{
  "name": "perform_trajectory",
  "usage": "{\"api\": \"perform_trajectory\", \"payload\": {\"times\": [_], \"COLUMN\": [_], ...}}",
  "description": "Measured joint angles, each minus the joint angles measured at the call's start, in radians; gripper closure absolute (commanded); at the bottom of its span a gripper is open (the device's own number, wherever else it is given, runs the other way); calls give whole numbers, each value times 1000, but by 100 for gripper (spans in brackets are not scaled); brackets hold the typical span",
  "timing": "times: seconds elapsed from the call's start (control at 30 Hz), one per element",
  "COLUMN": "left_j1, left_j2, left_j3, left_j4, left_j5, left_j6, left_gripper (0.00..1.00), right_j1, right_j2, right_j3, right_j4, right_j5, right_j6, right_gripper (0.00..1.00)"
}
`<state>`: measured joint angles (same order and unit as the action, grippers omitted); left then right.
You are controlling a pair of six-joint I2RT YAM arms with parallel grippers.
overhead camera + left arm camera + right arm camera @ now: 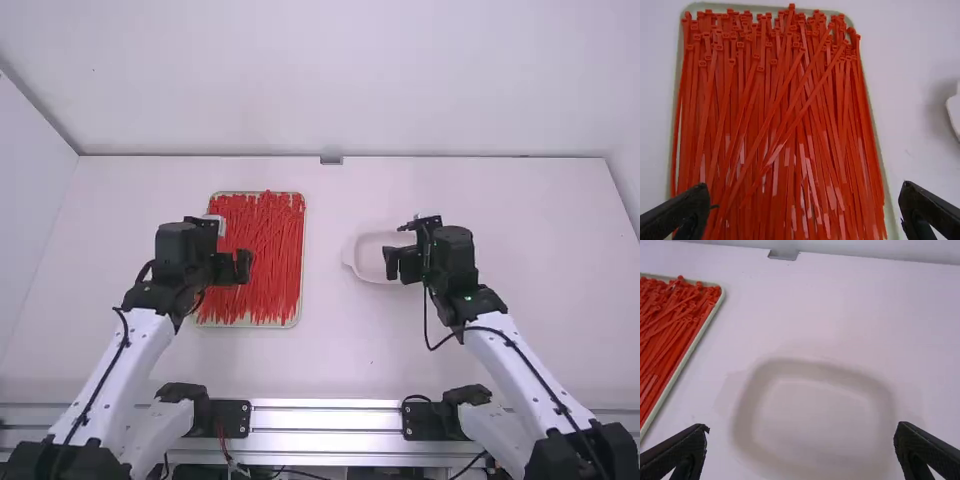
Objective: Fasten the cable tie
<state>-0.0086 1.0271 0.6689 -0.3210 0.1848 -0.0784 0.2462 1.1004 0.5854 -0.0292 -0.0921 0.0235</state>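
High view: my left tool (pixel 239 266) hangs released, cable ties (pixel 266 238) directly beneath, jaws spread to pick one.
Right wrist view: my right tool (pixel 800 441) released, white dish (pixel 812 402) beneath; idle, I judge.

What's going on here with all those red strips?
Two robot arms are at a white table, tasked with fastening a cable tie. The left tool hangs open over a tray heaped with red cable ties; the right tool hangs open over a white dish. Neither holds a tie yet.
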Motion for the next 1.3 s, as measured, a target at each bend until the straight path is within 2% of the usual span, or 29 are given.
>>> {"api": "perform_trajectory", "payload": {"times": [0.37,0.7,0.93,1.13,1.23,1.3], "left_j1": [0,-44,-74,-74,-74,-74], "left_j2": [210,298,345,466,583,626], "left_j3": [234,266,291,453,605,654], "left_j4": [-62,-13,33,-73,-141,-156], "left_j5": [49,92,2,-32,-35,-37], "left_j6": [105,265,269,264,283,289], "left_gripper": [1,1,1,1,1,1], "right_j1": [6,-14,-25,-25,-24,-25], "right_j2": [0,0,0,0,0,0], "right_j3": [1,1,1,1,1,1], "right_j4": [3,2,3,3,3,2], "right_j5": [27,28,31,32,31,32], "right_j6": [-4,-4,-3,-8,-6,-6], "right_gripper": [0,0,0,0,0,0]}}
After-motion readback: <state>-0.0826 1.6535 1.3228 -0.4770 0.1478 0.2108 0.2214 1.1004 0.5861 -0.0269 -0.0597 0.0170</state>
